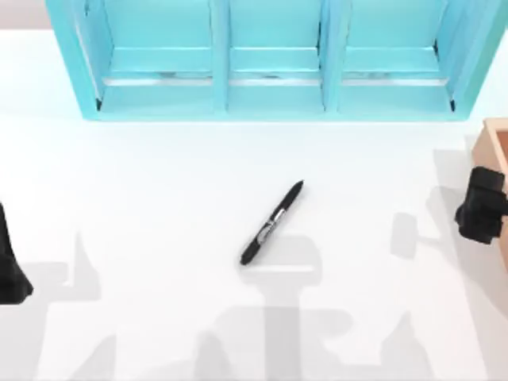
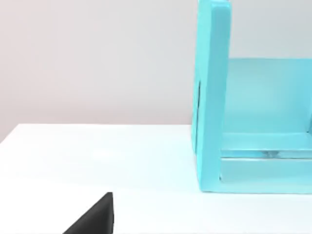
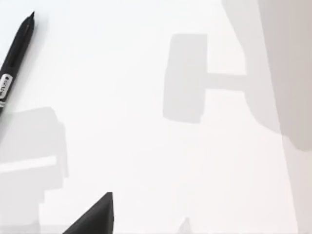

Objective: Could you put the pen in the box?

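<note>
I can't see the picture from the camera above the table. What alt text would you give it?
A black pen lies diagonally at the middle of a white table, touched by nothing. A turquoise shelf with three compartments stands along the far edge, and a tan box shows at the right edge. The left arm sits at the left edge, the right arm beside the box.

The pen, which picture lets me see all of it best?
The top view: the whole pen lies slanted on the white table, tip to end. The right wrist view catches just its tip half at the picture's edge. The left wrist view looks toward the turquoise shelf instead.
</note>
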Available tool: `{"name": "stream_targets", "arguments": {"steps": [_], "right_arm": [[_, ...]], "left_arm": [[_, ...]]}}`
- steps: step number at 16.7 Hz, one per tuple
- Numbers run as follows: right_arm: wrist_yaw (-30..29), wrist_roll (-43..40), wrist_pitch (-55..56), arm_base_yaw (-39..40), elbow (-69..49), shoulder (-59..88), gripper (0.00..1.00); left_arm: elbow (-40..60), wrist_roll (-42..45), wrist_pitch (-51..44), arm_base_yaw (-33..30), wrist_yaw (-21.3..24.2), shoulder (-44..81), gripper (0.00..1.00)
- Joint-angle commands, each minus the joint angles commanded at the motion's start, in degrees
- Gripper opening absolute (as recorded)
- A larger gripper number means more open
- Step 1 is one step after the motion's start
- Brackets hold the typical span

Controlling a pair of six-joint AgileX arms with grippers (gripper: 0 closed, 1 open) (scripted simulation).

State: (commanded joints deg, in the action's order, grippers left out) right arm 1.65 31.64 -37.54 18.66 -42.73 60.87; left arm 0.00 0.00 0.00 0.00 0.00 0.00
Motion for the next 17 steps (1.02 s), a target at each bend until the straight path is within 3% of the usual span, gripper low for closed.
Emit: {"name": "stream_targets", "arguments": {"steps": [9,17], "right_arm": [[-0.88,25.04,-25.69,12.17,-43.69,49.86,1.0],[-0.45,37.53,-32.76,17.77,-74.4,72.07,1.0]], "left_arm": [[0.0,0.0,0.0,0.0,0.0,0.0,1.0],[0.0,0.0,0.0,0.0,0.0,0.0,1.0]]}}
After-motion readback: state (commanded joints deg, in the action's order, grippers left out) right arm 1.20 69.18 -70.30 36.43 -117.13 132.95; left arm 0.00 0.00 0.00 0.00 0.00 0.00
